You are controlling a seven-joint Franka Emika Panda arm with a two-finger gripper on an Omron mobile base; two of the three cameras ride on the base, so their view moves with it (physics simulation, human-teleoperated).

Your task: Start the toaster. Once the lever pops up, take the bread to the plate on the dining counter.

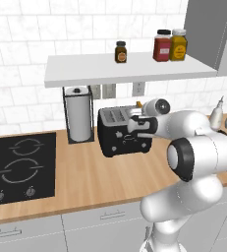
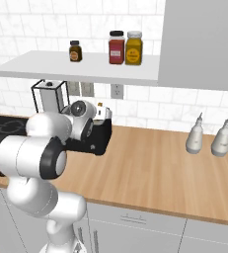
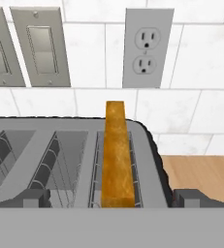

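The black toaster [image 1: 120,135] [image 2: 99,141] stands on the wood counter against the tiled wall. In the hand view its grey top [image 3: 145,155] has several slots. The golden-brown bread [image 3: 117,155] stands upright in the rightmost slot, its top edge poking above the toaster [image 1: 138,104]. My gripper [image 3: 113,198] [image 1: 136,119] hovers over the toaster's right end, open. Its two dark fingertips [image 3: 36,197] straddle the bread slot with nothing between them touching. The toaster's lever is hidden behind my hand. The plate and the dining counter are out of view.
A paper towel holder [image 1: 79,118] stands left of the toaster, with a black cooktop [image 1: 19,167] further left. Above the toaster hangs a shelf [image 1: 85,74] with jars [image 1: 170,45]. Two white bottles [image 2: 207,138] stand to the right. A wall outlet [image 3: 148,48] is behind the toaster.
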